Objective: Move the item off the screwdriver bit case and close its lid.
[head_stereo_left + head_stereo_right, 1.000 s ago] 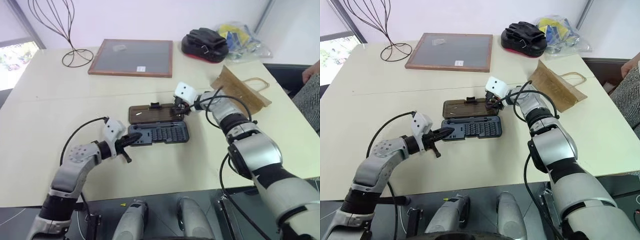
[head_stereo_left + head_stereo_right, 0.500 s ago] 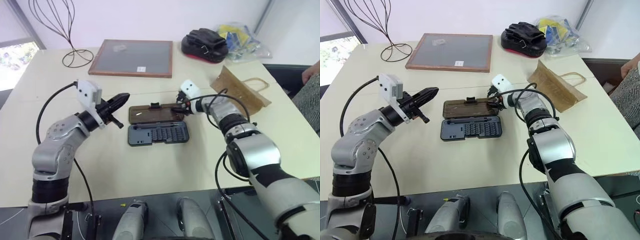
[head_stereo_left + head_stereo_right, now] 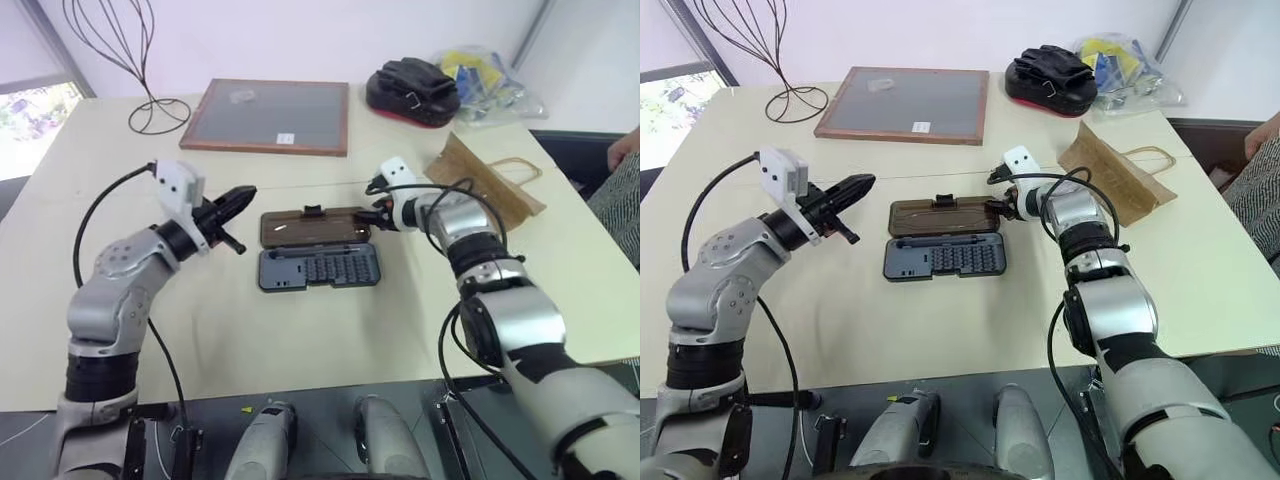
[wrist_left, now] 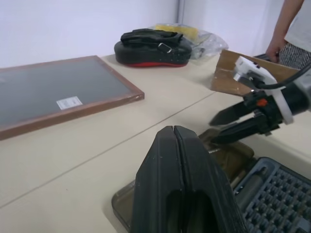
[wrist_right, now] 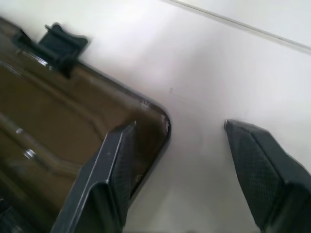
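Both head views show what wrist views confirm: left gripper [image 4: 173,141] pinched closed, right gripper [image 5: 180,141] spread astride the lid [image 5: 58,97] corner.

The right gripper [image 5: 180,160] stands open over the lid [image 5: 58,131] corner: one finger above the panel, the other over bare table [image 5: 204,73]. Nothing lies between its jaws.

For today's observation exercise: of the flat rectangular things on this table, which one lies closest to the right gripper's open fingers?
The lid, the smoky-brown translucent panel: the right gripper straddles its corner. The grey board and paper bag lie farther off.
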Controlling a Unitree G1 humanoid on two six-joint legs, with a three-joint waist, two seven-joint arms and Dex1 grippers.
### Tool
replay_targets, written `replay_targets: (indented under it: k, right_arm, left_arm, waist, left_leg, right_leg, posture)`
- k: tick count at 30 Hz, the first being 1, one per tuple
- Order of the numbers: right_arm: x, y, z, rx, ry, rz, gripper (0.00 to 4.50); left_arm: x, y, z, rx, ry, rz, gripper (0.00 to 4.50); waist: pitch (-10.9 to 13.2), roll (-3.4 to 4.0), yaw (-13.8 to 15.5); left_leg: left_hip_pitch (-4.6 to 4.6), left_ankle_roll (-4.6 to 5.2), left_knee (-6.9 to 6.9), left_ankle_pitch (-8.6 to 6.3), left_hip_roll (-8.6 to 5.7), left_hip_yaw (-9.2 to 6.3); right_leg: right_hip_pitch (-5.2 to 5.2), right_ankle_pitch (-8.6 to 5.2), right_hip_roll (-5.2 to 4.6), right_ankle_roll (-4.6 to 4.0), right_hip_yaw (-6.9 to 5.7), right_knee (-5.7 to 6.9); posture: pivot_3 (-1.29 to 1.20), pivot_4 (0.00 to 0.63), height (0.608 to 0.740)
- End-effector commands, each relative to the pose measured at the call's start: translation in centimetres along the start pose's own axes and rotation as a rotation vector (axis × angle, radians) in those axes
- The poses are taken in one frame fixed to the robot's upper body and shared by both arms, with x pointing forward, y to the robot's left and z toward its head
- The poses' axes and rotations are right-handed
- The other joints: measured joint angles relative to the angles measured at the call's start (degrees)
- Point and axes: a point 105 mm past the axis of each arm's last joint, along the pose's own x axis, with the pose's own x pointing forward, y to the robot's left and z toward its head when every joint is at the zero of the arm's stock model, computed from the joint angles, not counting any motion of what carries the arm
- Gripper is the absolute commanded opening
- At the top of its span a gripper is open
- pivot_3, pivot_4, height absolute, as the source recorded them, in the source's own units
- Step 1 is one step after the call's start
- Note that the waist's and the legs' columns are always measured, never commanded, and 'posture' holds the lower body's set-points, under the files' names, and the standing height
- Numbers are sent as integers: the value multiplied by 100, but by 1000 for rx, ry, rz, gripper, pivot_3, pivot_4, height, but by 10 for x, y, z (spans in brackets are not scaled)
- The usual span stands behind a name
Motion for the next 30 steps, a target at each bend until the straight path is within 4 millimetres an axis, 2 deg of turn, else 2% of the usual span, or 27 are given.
replay_targets:
  k: [1, 3, 4, 6, 14, 19, 25, 30]
  right_arm:
    - [-4, 24, -17, 27, 75, 47, 2132]
    - [-8, 33, -20, 31, 81, 52, 1358]
    - [-9, 38, -21, 32, 81, 55, 705]
    - [-10, 47, -24, 12, 82, 51, 31]
    - [-13, 63, -19, 29, 82, 34, 31]
    - [-25, 61, -14, 44, 105, -105, 31]
    - [-46, 57, 1, 147, 120, -271, 31]
    - [-49, 56, -2, 326, 151, -365, 31]
  left_arm:
    - [0, 6, 13, 56, -30, 10, 0]
    - [0, 9, 13, 63, -31, 15, 0]
    - [0, 9, 14, 66, -32, 17, 0]
    - [1, 11, 15, 75, -32, 23, 0]
    - [-2, 18, 18, 100, -33, 50, 0]
    - [-4, 23, 22, 121, -37, 74, 0]
    - [-5, 21, 20, 118, -34, 73, 0]
    - [-1, 19, 19, 114, -32, 58, 0]
  waist:
    - [-1, 1, -5]
    - [-3, 2, -13]
    - [-4, 1, -11]
    - [-6, 1, -7]
    - [-11, -5, -17]
    - [-11, -5, -11]
    - [-10, -4, 0]
    - [-10, -4, -4]
  left_leg:
    - [1, 1, 0, 0, -1, 1]
    - [1, 2, 0, -1, 0, -1]
    - [1, 3, 1, -2, 0, 0]
    - [2, 5, 0, -3, 0, -1]
    - [2, 6, -2, -4, 1, 0]
    - [0, 6, -5, -4, 3, 0]
    - [-4, 7, -3, -4, 2, -1]
    - [-5, 7, -5, -4, 1, -1]
  right_leg:
    - [-1, 0, 0, 0, 0, 1]
    - [-1, 0, 0, 0, 0, 1]
    - [-1, 0, 0, 0, 1, 2]
    - [-1, 0, 0, 0, 0, 2]
    - [-3, 0, 0, 0, 0, 2]
    - [-8, 0, 0, 0, 1, 3]
    - [-11, 0, 0, 0, 1, 4]
    - [-16, 0, -1, 0, 1, 7]
  posture:
    - [0, 150, 734]
    - [0, 150, 734]
    - [0, 150, 734]
    - [0, 150, 734]
    - [0, 150, 734]
    - [0, 150, 734]
    - [0, 150, 734]
    - [0, 150, 734]
